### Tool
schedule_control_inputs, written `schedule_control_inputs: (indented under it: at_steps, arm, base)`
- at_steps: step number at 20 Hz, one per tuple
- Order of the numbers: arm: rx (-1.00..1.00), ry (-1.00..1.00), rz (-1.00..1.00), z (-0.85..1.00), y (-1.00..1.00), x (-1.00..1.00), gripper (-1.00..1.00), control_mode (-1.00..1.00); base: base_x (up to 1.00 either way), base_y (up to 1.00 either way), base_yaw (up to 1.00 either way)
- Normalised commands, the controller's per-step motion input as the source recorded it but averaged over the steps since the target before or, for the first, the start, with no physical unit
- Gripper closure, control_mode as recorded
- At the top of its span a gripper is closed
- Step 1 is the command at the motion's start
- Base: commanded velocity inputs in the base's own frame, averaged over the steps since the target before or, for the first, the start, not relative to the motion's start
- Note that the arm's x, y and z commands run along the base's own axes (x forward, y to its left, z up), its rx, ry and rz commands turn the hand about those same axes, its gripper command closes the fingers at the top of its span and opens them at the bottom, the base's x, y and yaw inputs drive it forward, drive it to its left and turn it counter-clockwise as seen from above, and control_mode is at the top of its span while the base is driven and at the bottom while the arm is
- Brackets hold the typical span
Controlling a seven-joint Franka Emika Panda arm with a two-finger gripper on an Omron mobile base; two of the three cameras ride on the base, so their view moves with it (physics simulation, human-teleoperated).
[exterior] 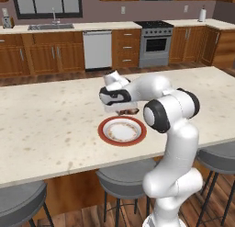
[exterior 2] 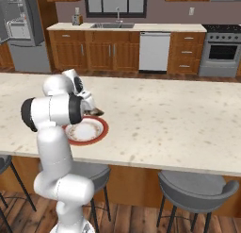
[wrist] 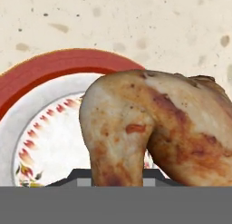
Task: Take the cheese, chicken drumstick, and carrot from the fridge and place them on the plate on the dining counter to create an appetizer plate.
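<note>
Above plate (wrist: 50,78), pincer (wrist: 117,180) gripping chicken drumstick (wrist: 154,128)

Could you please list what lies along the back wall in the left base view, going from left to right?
Sink → white dishwasher → wooden drawers → stove → paper towel roll.

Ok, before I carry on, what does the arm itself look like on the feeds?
A glossy white arm of rounded, tube-like links, with black bands at the joints: a round black disc at the elbow and a black ring near the wrist. The gripper hangs from a white hand with dark trim and has small dark fingertips. No cables or markings show.
</note>
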Motion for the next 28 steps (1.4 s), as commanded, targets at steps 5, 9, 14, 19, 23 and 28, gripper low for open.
schedule_control_inputs:
  at_steps: [5, 9, 14, 19, 23, 28]
  arm:
    - [0.00, 0.04, 0.00, -0.71, 0.21, 0.33, 1.00, -1.00]
    - [0.00, 0.03, 0.00, -0.67, 0.24, 0.36, 1.00, -1.00]
    - [0.00, 0.02, -0.01, -0.23, 0.04, 0.10, 1.00, -1.00]
    - [0.00, 0.00, -0.10, 0.14, -0.22, -0.14, -1.00, -1.00]
    - [0.01, 0.00, -0.16, 0.34, -0.47, -0.46, -1.00, -1.00]
    - [0.01, 0.00, -0.14, 0.32, -0.20, -0.29, -1.00, -1.00]
  base:
    - [0.00, 0.00, 0.00]
    - [0.00, 0.00, 0.00]
    - [0.00, 0.00, 0.00]
    - [0.00, 0.00, 0.00]
    - [0.00, 0.00, 0.00]
    - [0.00, 0.00, 0.00]
